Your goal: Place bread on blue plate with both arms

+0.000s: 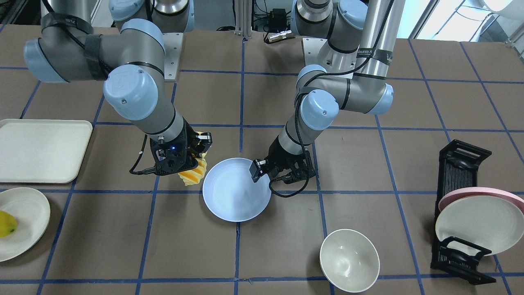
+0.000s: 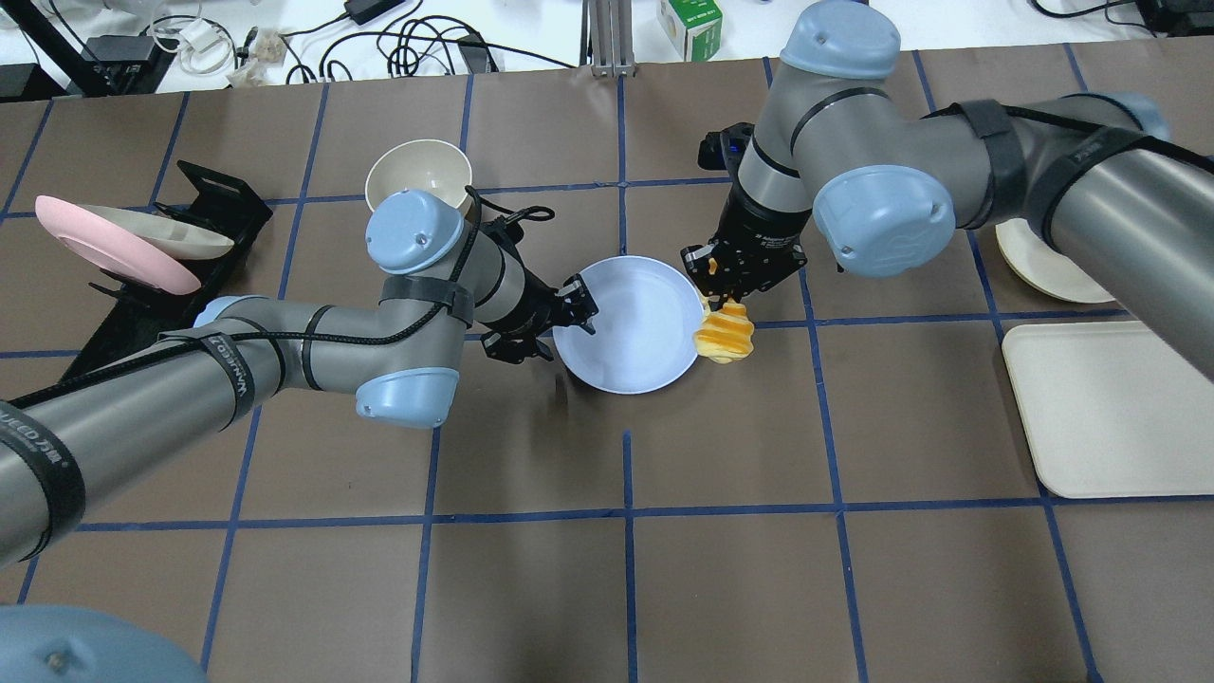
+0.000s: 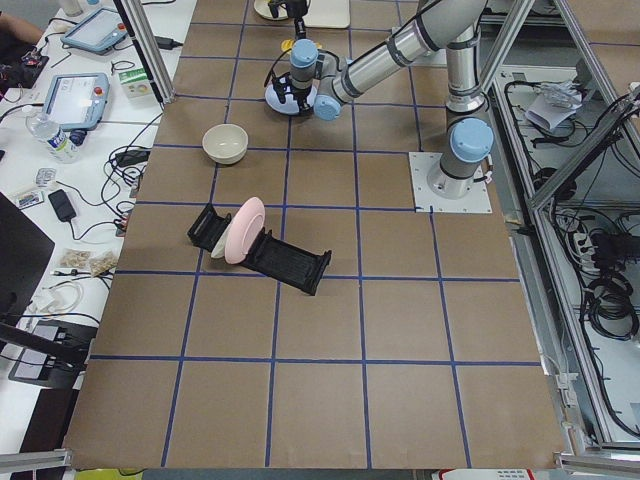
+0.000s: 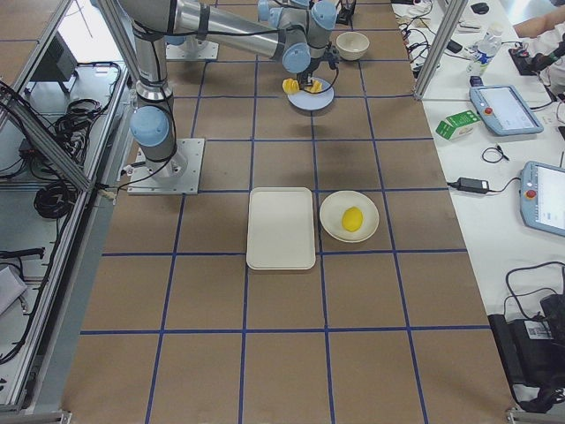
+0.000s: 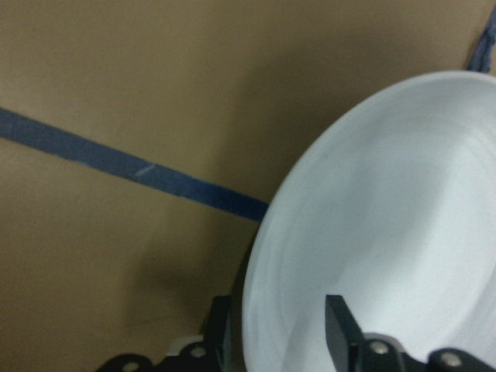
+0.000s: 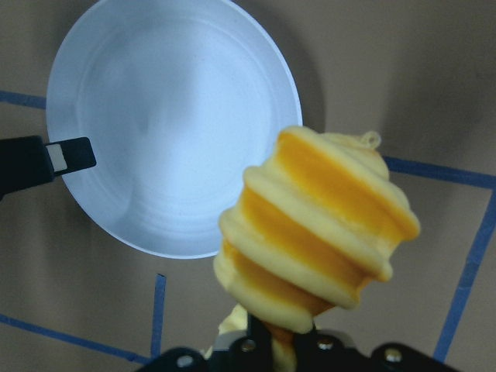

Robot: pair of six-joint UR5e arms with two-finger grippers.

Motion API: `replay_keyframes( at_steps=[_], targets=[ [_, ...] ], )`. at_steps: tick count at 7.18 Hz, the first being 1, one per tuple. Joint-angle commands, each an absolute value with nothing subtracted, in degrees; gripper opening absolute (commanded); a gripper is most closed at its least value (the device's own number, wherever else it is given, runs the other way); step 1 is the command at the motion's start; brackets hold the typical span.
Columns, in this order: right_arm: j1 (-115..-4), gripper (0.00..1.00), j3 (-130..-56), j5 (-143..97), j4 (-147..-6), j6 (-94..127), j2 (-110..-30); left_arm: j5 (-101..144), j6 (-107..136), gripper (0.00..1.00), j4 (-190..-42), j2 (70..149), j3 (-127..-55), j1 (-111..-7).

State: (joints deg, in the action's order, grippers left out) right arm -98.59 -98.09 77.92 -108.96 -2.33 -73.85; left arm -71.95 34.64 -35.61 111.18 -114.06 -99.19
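Grey arms (image 2: 1119,194), light-blue joint caps (image 2: 882,220), black cables (image 2: 313,338)

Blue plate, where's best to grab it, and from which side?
Take the blue plate by its rim from the robot's left, one finger over, one under. It is shallow, so only the edge offers purchase; the left pincer straddles it there, and the bread hangs at the opposite edge.

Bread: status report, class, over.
Left gripper open astride blue plate rim. Right gripper shut on bread, held at plate's edge. Plate bare, nothing between.
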Motion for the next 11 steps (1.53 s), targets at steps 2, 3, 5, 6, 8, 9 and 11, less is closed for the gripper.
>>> replay_keyframes(
  at_steps=[2,3,5,6,8,9,11],
  targets=[
    [-103.6,0.0,-97.7,77.3,-121.6,1.2,-65.7,-74.3,33.8,1.0,-56.2,107.9,-100.7,-98.3],
    [-106.3,0.0,-97.7,77.3,-123.9,5.3,-63.9,-82.0,32.4,1.0,-66.8,105.4,-94.6,-98.6],
    [-108.0,0.99,-98.3,77.4,-126.8,5.7,-62.6,-84.4,28.2,1.0,-82.6,98.0,-89.9,-98.3],
    [-108.0,1.0,-97.7,77.7,-126.7,5.5,-62.6,-86.9,25.3,1.0,-86.2,93.7,-89.6,-98.3],
    [-106.9,1.0,-95.1,78.2,-125.5,5.4,-63.3,-91.7,20.7,1.0,-93.4,86.9,-89.8,-98.1],
    [-104.9,1.0,-90.9,78.9,-119.7,4.5,-63.8,-91.2,20.1,1.0,-94.6,86.4,-90.3,-97.3],
    [-99.2,1.0,-84.1,84.9,-101.4,-5.3,-68.3,-87.4,8.7,1.0,-94.2,87.3,-89.3,-89.2]
  ],
)
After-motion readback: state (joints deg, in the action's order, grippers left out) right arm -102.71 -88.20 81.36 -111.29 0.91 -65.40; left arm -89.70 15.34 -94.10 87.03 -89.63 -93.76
